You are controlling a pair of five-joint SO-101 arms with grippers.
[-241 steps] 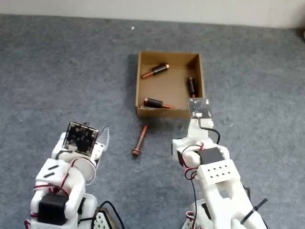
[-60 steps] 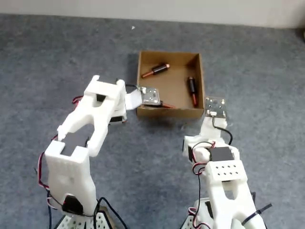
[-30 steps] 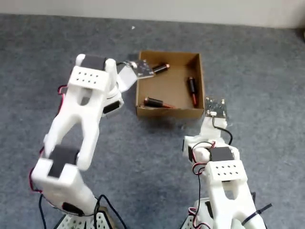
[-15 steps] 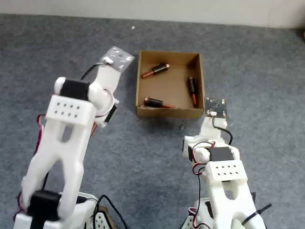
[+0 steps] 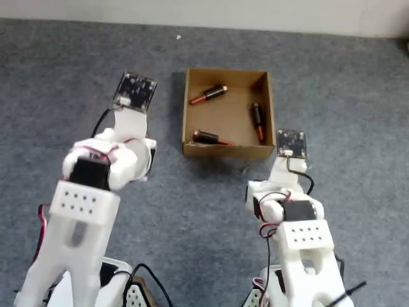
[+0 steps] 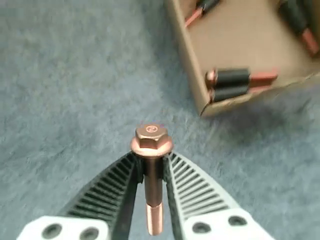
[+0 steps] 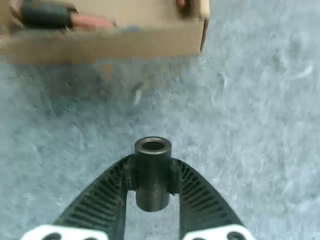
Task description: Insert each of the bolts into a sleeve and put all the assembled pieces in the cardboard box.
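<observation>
My left gripper (image 6: 153,161) is shut on a copper bolt (image 6: 152,144), whose hex head points away from the wrist. It hangs above the carpet just left of the cardboard box (image 5: 185,115). My right gripper (image 7: 152,167) is shut on a black sleeve (image 7: 152,175), open end up, over the carpet in front of the box's right corner (image 7: 202,22). In the box lie three assembled pieces: one at the back (image 5: 208,94), one on the right (image 5: 257,119), one at the front left (image 5: 211,138). In the high view the wrist boards hide both grippers.
Grey carpet (image 5: 192,211) covers the whole table. The left arm (image 5: 108,163) stands left of the box, the right arm (image 5: 284,198) in front of its right corner. A pale wall edge (image 5: 255,13) runs along the back.
The bolt that lay on the carpet in front of the box is now in my left gripper. The left arm is still just left of the box. The right arm barely moved.
</observation>
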